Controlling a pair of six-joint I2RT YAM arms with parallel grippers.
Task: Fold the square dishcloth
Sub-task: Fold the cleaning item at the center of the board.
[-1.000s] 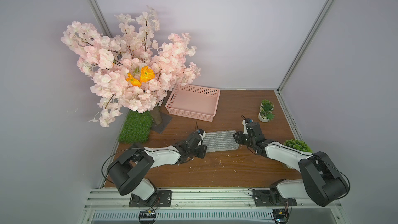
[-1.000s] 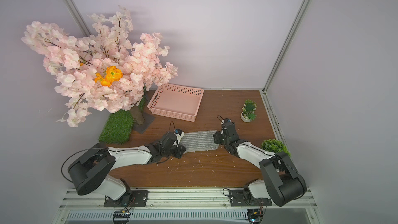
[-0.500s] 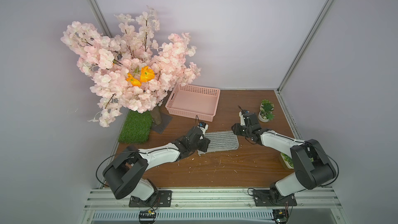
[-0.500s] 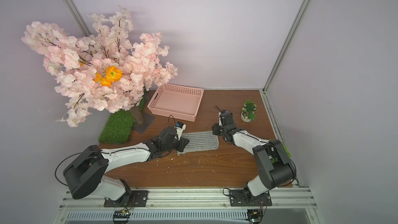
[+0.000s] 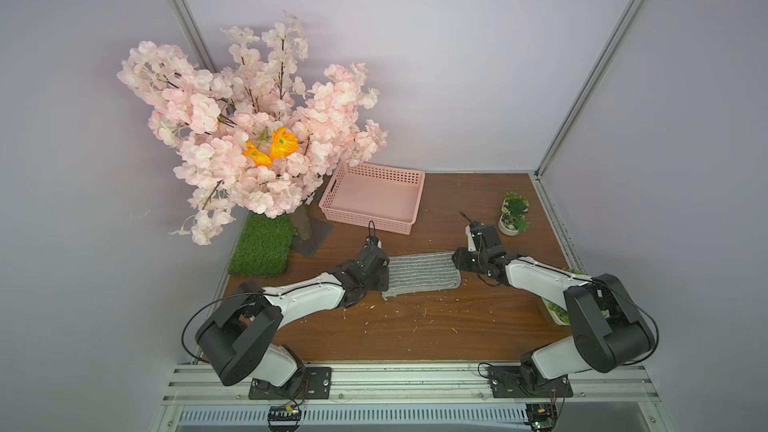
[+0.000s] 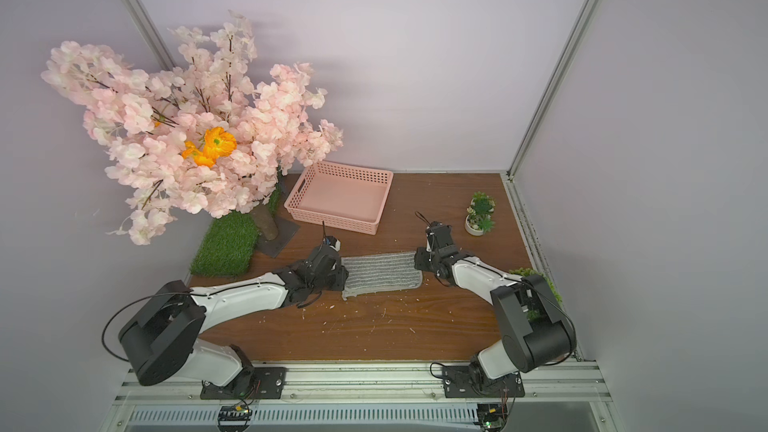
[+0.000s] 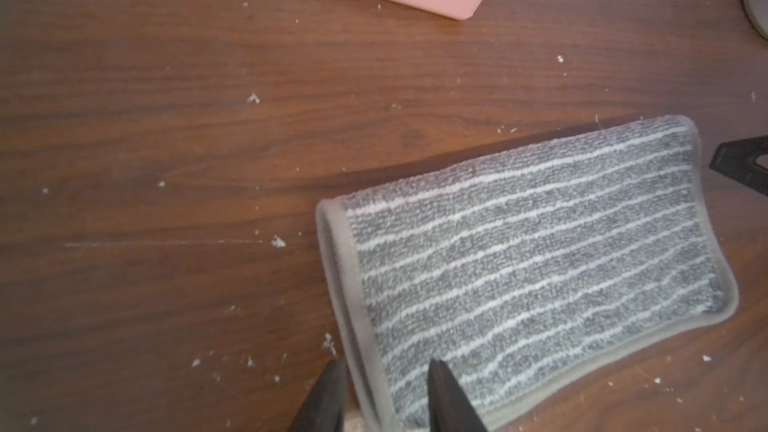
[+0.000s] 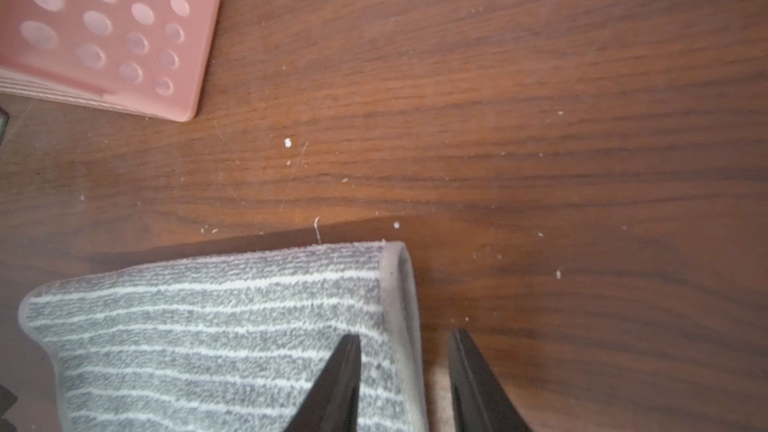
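While both top views take in the whole brown wood-grain desk (image 5: 415, 338), they hide the fingers under the black wrist housings; only the wrist cameras show them. The soft grey knitted square dishcloth (image 5: 419, 274) with thin whitish stripes lies doubled into a flat rectangle near the middle of the desk. It is just in front of the pink perforated plastic basket (image 5: 368, 224), apart from it and between the two arms. The left gripper (image 7: 386, 363) sits at one short end, the right gripper (image 8: 404, 334) at the opposite one.

In the left wrist view the dark fingers (image 7: 328, 396) stand narrowly apart astride the grey hem without pinching it (two layers show there, one over the other). In the right wrist view the fingers (image 8: 336, 384) are likewise a little apart. One is over the striped cloth and one over bare desk, with the hem and a gap between them.

Both wrist views show the long edge facing the basket as a hemless fold, and the right wrist view shows a loose pale thread (image 8: 318, 230) there.

Only the top views show the artificial tree of pink blossom with orange flowers (image 5: 249, 151), the green turf mat (image 5: 262, 249) and the small white pots of green plants (image 5: 513, 218). Small circuit boards (image 5: 284, 414) hang at the front rail, too small to read.
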